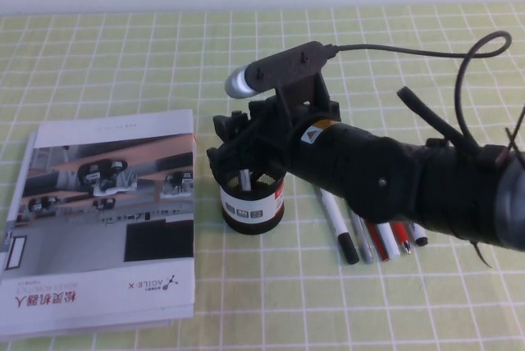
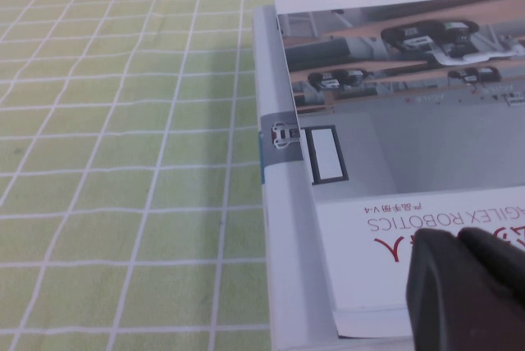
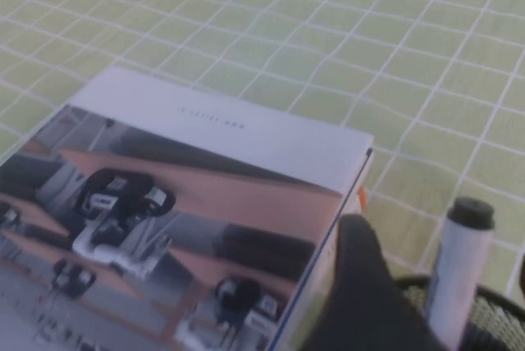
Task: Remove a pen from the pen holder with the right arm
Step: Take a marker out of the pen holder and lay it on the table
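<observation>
On the green checked cloth, the pen holder was set beside the booklet. The right gripper was held over it, jaws parted, with a white pen stood ungripped between them in the holder. The left gripper was seen closed above the booklet.

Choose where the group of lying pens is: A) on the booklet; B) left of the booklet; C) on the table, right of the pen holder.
C: the pens lie on the table right of the pen holder, beneath the right arm; the right gripper stands open over the holder; the left gripper hangs shut over the booklet.
</observation>
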You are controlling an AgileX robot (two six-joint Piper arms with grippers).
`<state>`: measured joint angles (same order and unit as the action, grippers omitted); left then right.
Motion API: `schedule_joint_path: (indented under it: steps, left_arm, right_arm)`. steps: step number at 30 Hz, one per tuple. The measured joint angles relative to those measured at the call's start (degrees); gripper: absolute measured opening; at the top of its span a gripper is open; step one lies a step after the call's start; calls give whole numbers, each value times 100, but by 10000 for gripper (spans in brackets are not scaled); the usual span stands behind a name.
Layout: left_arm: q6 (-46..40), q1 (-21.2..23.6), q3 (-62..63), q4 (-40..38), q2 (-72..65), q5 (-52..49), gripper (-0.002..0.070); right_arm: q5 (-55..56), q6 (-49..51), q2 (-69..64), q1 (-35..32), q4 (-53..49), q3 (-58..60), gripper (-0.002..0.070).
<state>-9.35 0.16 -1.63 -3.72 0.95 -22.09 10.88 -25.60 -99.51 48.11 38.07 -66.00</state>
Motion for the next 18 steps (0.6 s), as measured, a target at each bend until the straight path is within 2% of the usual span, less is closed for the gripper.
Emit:
schedule_joint_path:
  steps: [8,18]
  left_arm:
    - [0,0,0,0,0,0,-6]
    - [0,0,0,0,0,0,-6]
  right_arm:
    - [77,-123,-637,-11,151,-725,348]
    - [244,-567,-878,-123,661,-789,349]
